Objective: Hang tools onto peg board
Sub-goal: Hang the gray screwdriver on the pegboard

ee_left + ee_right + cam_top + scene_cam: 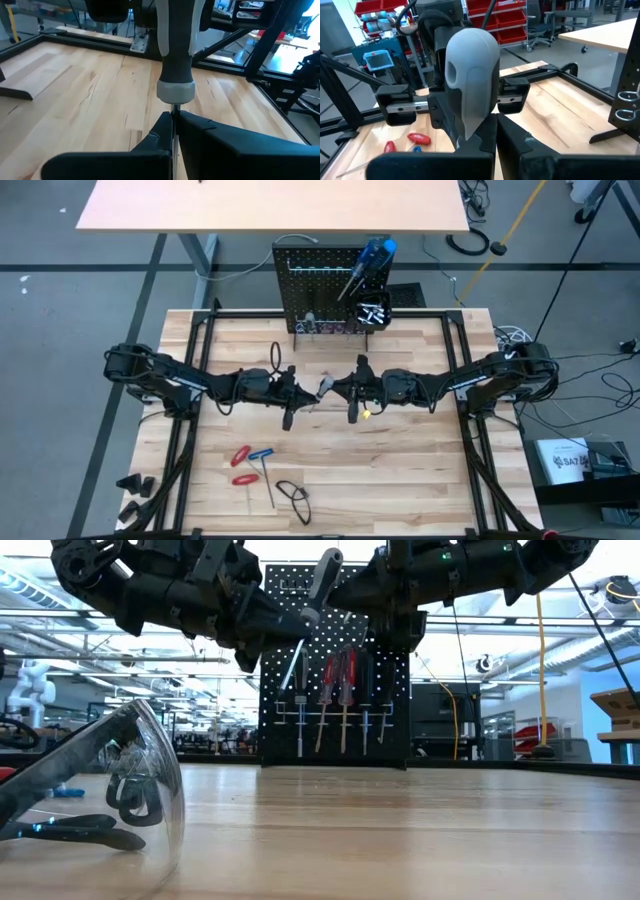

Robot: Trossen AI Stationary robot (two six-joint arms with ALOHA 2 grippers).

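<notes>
A screwdriver with a black-and-grey handle (325,387) hangs in the air over the middle of the table, between my two grippers. My left gripper (172,132) comes from the table's left and is shut on its shaft. My right gripper (492,136) comes from the right, shut, with its fingertips at the handle's grey butt end (470,75). The black peg board (330,285) stands upright at the far edge; red-handled screwdrivers (335,675) hang on it, and blue-handled ones (372,258) stand in its bin. My left gripper pinches the thin metal shaft (173,107) between its two fingers, just below the handle's grey collar (176,91). The fingers come nearly level from the table's left. The handle (322,580) sticks out past the fingertips, slanting up toward the right arm, clear of the table. My right gripper's shut fingertips (475,142) stand right under the handle's butt end; whether they touch it I cannot tell.
Red T-handle hex keys (240,465) and a blue-handled tool (263,454) lie near the front left. Safety glasses (120,780) lie by the near edge. A small yellow piece (368,412) hangs on the right gripper's cable. Black frame rails (200,360) run along the table's sides.
</notes>
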